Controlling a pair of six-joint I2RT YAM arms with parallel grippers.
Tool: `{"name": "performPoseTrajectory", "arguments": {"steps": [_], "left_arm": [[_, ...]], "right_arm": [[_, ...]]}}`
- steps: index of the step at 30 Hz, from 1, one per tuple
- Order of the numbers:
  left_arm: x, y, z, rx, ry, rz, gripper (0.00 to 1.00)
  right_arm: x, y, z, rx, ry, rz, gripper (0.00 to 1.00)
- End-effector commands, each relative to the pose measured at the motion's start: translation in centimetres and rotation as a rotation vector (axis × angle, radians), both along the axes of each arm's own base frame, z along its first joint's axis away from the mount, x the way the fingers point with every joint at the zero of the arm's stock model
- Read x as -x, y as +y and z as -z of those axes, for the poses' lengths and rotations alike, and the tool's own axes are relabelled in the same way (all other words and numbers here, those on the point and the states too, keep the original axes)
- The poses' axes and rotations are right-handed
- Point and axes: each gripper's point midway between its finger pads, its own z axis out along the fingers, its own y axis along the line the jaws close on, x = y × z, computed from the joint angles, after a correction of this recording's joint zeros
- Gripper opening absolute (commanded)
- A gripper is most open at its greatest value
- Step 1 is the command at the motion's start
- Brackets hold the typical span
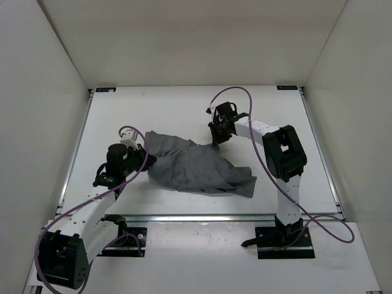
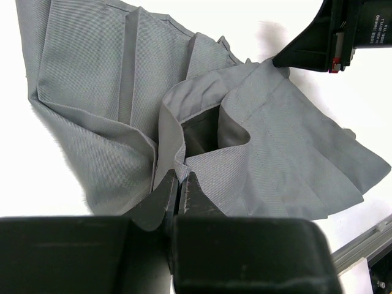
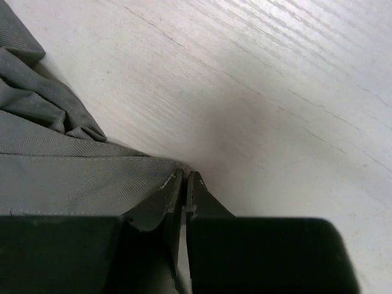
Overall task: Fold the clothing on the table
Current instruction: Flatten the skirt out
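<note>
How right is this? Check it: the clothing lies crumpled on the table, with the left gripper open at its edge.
Wrong on one count: the left gripper is shut, pinching the edge of the clothing, as the left wrist view shows. The clothing does lie crumpled on the table.

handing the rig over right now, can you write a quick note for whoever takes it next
Left gripper: shut, pinching a fold at the left side of the clothing.
Right gripper: shut at the clothing's far edge; it seems to catch only the hem corner.
Clothing: a crumpled, creased heap in the middle of the table, lying between the two arms.
Done: both grips are set, but there is no neat fold yet.
To do: probably spread it flat, then fold it.
</note>
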Motion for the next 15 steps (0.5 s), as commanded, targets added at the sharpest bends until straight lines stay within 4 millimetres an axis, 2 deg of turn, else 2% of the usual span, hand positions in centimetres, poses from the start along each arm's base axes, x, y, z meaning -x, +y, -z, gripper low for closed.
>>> {"name": "performPoseTrajectory", "arguments": {"steps": [1,3,4,6,8,9,11,12,14,15], "left_arm": [[0.0,0.0,-0.4,0.007,-0.020,0.003,0.00],[-0.1,0.1,-0.5,0.009,-0.019,0.001,0.00],[-0.1,-0.1,-0.5,0.008,-0.021,0.006,0.00],[-0.2,0.1,-0.6,0.009,-0.022,-0.002,0.00],[-0.1,-0.1,-0.6,0.011,-0.021,0.005,0.00],[-0.1,0.0,-0.5,0.009,-0.016,0.004,0.00],[-0.4,0.1,-1.3,0.015,-0.037,-0.003,0.00],[-0.5,0.0,-1.6,0.014,-0.042,0.004,0.00],[-1.6,-0.1,-3.8,0.024,-0.083,0.013,0.00],[-2.0,0.1,-4.9,0.024,-0.101,0.009,0.00]], "right_arm": [[2.2,0.3,1.9,-0.013,0.126,-0.002,0.00],[1.9,0.3,0.7,-0.027,0.104,0.004,0.00],[1.5,0.3,-1.0,-0.045,0.057,0.007,0.00],[1.2,0.3,-1.8,-0.057,0.023,0.001,0.00],[0.9,0.5,-4.4,-0.086,-0.045,-0.004,0.00],[0.6,0.3,-5.0,-0.094,-0.074,-0.003,0.00],[0.4,0.5,-7.8,-0.133,-0.149,-0.018,0.00],[0.1,0.3,-10.1,-0.159,-0.210,-0.016,0.00],[-0.2,0.2,-13.5,-0.194,-0.312,-0.049,0.00],[0.1,0.3,-15.9,-0.221,-0.362,-0.058,0.00]]}}
